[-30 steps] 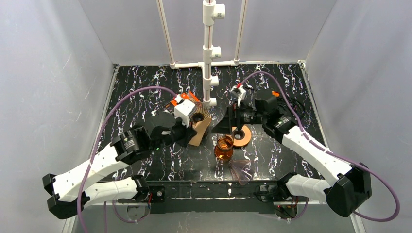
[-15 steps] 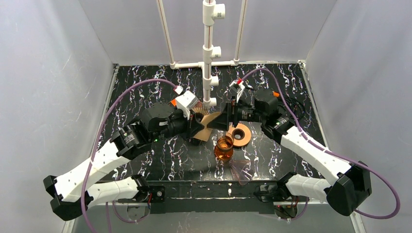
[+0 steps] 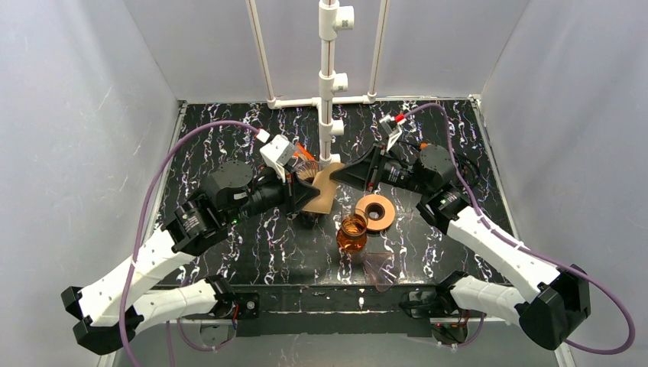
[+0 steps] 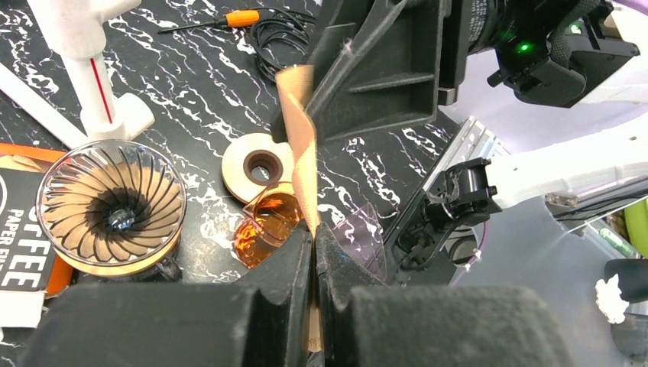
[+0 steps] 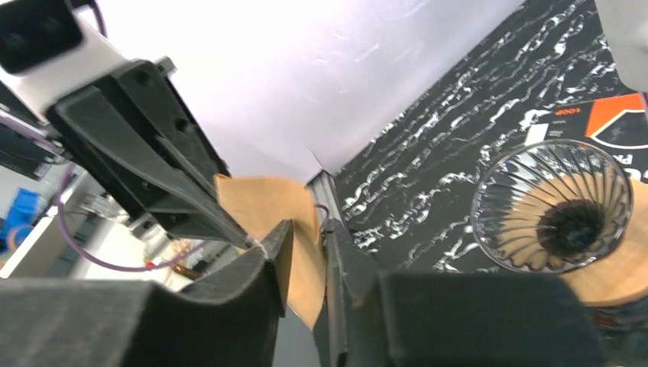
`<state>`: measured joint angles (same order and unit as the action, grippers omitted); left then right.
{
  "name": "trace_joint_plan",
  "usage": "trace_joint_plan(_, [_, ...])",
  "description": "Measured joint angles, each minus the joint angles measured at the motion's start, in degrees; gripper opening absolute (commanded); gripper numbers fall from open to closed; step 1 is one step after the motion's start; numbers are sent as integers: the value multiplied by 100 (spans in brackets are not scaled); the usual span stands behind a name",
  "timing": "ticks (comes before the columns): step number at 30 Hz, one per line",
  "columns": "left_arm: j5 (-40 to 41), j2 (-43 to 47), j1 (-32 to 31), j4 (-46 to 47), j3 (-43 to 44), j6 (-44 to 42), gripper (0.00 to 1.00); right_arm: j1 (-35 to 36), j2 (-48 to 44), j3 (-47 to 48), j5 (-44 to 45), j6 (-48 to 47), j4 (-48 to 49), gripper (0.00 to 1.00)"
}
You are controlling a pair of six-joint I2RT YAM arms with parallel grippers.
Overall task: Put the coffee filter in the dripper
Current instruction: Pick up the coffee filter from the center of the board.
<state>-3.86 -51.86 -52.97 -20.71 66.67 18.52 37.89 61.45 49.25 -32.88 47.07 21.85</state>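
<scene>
The brown paper coffee filter (image 3: 327, 186) hangs in the air mid-table, and my left gripper (image 3: 309, 195) is shut on its lower edge. Seen from the left wrist, the filter (image 4: 302, 130) stands edge-on above the pinching left gripper (image 4: 315, 233). My right gripper (image 3: 342, 174) comes in from the right. Its jaws straddle the filter's (image 5: 260, 202) other edge, and a gap still shows at the right gripper (image 5: 309, 237). The dripper (image 3: 306, 170), a clear ribbed glass cone, stands upright just left of the filter. It also shows as the dripper (image 4: 111, 206) and the dripper (image 5: 552, 206), with nothing inside.
The dripper rests on a black-and-orange filter package (image 4: 23, 229). An amber glass jar (image 3: 351, 233), a wooden ring (image 3: 375, 212) and a clear plastic cone (image 3: 378, 267) lie in front. A white pipe stand (image 3: 328, 84) rises behind. An orange screwdriver (image 4: 244, 17) lies at the back.
My left gripper has carried the filter up and to the right. My right gripper has swung in to the filter, and its jaws have narrowed around the edge.
</scene>
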Motion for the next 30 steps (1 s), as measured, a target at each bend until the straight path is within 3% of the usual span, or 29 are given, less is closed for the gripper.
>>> trace_joint_plan(5, [0,26,31,101,-74,120,2,0,-101,-4,85,162,243,3])
trace_joint_plan(7, [4,35,39,111,-90,168,7,0,-101,-4,105,208,251,1])
trace_joint_plan(10, [26,68,76,118,-118,197,70,0,-101,-4,125,229,256,1])
trace_joint_plan(11, [44,76,81,107,-118,199,84,0,-101,-4,131,229,254,1])
trace_joint_plan(13, [131,81,101,48,-118,227,95,-2,-103,-4,160,223,240,1])
trace_joint_plan(18, [507,-4,310,-586,15,407,98,-79,-179,22,372,-44,-144,1])
trace_joint_plan(25, [428,-63,876,-1261,157,1248,98,-114,-216,660,894,-791,-1300,1])
trace_joint_plan(30, [-153,339,1244,-872,-413,1971,98,-114,-234,964,1040,-1032,-1552,1])
